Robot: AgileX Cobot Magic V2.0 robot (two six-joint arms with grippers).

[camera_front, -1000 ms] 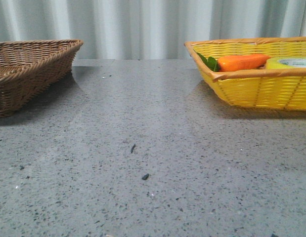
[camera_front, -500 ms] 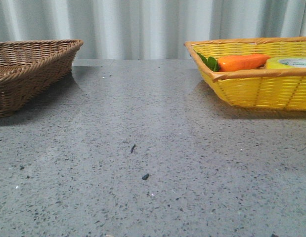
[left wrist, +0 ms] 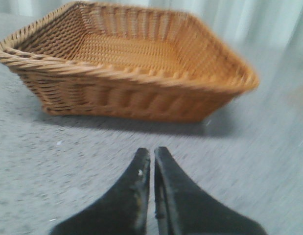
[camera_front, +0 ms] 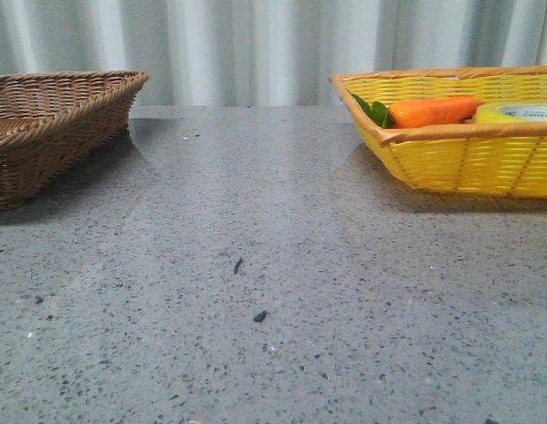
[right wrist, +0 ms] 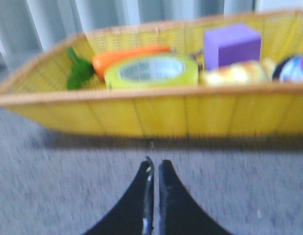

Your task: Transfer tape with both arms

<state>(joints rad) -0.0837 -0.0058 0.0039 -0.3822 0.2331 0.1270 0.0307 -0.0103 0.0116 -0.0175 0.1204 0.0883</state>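
1 brown wicker basket (camera_front: 52, 124) stands at the left of the table, and nothing can be seen inside it in the left wrist view. The left gripper (left wrist: 152, 155) hovers low over the stone just in front of that basket's near wall, apart from it, its 2 black fingers pressed together with only a thin slit between the tips and nothing held.

Further right stands 1 yellow wicker basket (camera_front: 459, 159) with an orange-brown rim. It holds 1 tape (right wrist: 151, 71), a yellow-green roll lying flat with its pale face up, and 1 orange carrot (camera_front: 435, 110) with green leaves (camera_front: 372, 111) touching the roll's far side. Beside the tape sit 1 purple block (right wrist: 231, 45), 1 pale yellowish object (right wrist: 234, 72) too blurred to name, and 1 round multicoloured thing (right wrist: 293, 68) cut by the frame edge.

The right gripper (right wrist: 154, 164) hangs low over the table just before the yellow basket's near wall, not touching it, with the tape straight ahead beyond that wall. Its 2 fingers are also closed against each other and empty.

The table (camera_front: 273, 291) is grey speckled stone, faintly glossy, with 2 small dark flecks (camera_front: 248, 291) near its middle. Pale pleated curtains (camera_front: 246, 49) close off the back of the room. Neither arm shows in the front view.
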